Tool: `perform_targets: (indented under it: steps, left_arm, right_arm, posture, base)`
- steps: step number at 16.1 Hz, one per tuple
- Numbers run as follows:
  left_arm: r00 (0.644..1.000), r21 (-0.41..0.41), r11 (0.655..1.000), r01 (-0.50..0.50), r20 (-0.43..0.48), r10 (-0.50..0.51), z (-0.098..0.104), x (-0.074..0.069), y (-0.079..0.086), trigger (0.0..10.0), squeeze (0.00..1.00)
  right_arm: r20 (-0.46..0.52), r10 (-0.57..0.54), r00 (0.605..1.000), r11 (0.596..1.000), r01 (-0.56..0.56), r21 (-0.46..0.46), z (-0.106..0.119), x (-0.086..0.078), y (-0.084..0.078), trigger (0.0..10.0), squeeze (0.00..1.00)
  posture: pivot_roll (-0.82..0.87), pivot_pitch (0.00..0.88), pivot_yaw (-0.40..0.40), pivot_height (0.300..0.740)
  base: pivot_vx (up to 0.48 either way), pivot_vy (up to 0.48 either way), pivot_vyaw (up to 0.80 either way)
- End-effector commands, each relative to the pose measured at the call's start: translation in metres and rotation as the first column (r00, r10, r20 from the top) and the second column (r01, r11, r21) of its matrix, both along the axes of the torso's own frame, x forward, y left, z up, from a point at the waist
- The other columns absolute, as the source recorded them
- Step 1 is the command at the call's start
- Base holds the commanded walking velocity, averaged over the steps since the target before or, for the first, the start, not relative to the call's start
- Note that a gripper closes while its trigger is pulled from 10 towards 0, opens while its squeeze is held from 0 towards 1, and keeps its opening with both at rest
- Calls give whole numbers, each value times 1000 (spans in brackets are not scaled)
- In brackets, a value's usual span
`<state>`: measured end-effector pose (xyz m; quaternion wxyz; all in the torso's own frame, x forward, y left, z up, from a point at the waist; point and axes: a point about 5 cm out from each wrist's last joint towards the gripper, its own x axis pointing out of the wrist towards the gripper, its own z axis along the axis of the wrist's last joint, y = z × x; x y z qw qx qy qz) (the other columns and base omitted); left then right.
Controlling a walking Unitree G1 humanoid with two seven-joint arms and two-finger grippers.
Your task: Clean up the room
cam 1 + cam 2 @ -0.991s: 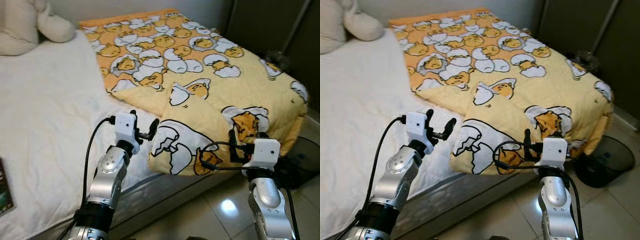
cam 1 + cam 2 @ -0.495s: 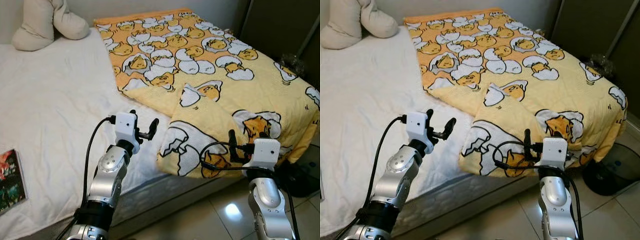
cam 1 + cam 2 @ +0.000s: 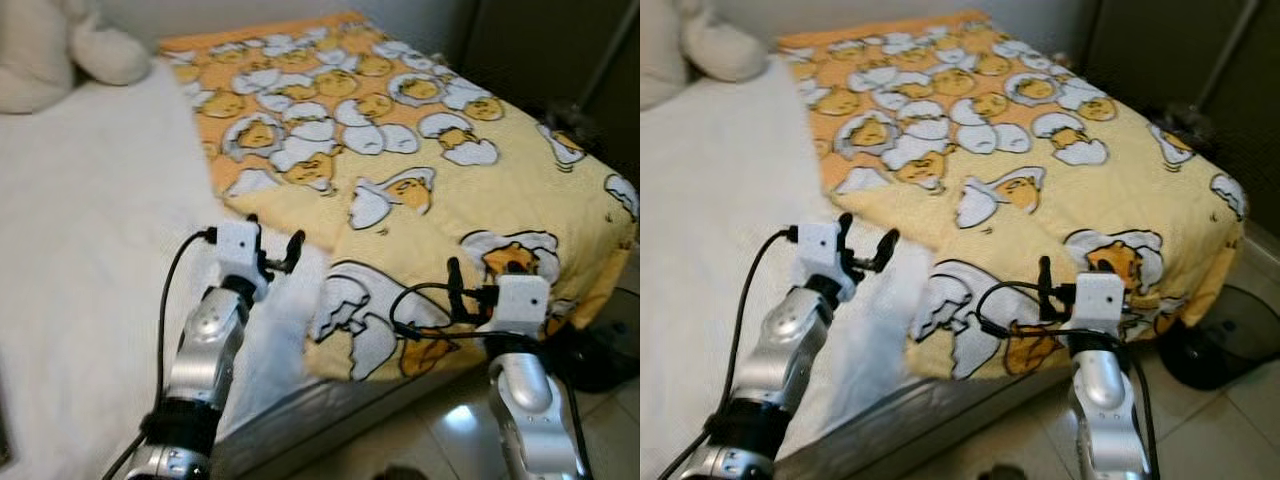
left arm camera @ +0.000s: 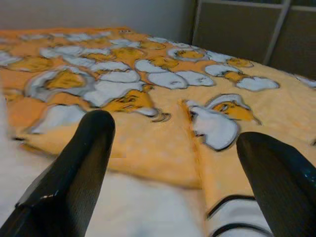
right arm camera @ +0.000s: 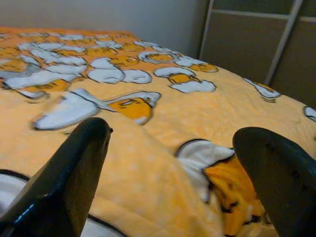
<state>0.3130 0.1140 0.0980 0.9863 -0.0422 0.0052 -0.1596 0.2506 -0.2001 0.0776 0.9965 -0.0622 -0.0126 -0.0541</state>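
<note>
Basically we were approaching the blanket [image 3: 420, 170]; left gripper [image 3: 272, 252] and right gripper [image 3: 458, 290] both spread, empty, near its folded corner [image 3: 370, 320]. Next, probably: grasp it.

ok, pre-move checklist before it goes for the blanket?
1. Left gripper open: ok.
2. Right gripper open: ok, nothing between the fingers.
3. Yellow blanket in front of both arms: ok; folded corner lies at the bed edge.
4. Contact with blanket: not ok, neither gripper touches it yet.
5. Image sharpness: not ok, the eye views are blurred.
6. Dark round object on the floor beside the right arm: cannot tell what it is.
</note>
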Motion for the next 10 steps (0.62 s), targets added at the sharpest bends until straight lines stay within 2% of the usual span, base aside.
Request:
perform_targets:
  steps: [1, 2, 8, 10]
  left_arm:
    - [1000, -1, 1000, 22, -2, -22, 0, 0, -4, 10000, 0]
    - [1000, -2, 1000, 23, -2, -23, 0, 0, -4, 10000, 0]
    - [1000, 2, 1000, 12, -1, -12, 0, 1, -3, 10000, 0]
    - [1000, 8, 1000, 8, -3, -8, 0, 1, -3, 10000, 0]
  right_arm:
    - [1, -6, 1000, 1000, 6, 1, 0, 0, -1, 10000, 59]
    - [0, -6, 1000, 1000, 6, 3, 0, 0, -1, 10000, 55]
    - [-7, -13, 1000, 1000, 13, 14, -1, 0, -2, 10000, 59]
    - [-3, 0, 1000, 1000, 0, 19, -1, -1, 0, 10000, 63]
  posture:
    - [-133, 0, 47, 730]
    - [-133, 0, 47, 730]
    - [-132, 0, 46, 730]
    - [-131, 0, 46, 730]
  base:
    - [0, 0, 0]
    - [0, 0, 0]
    - [0, 0, -739]
    - [0, 0, 0]
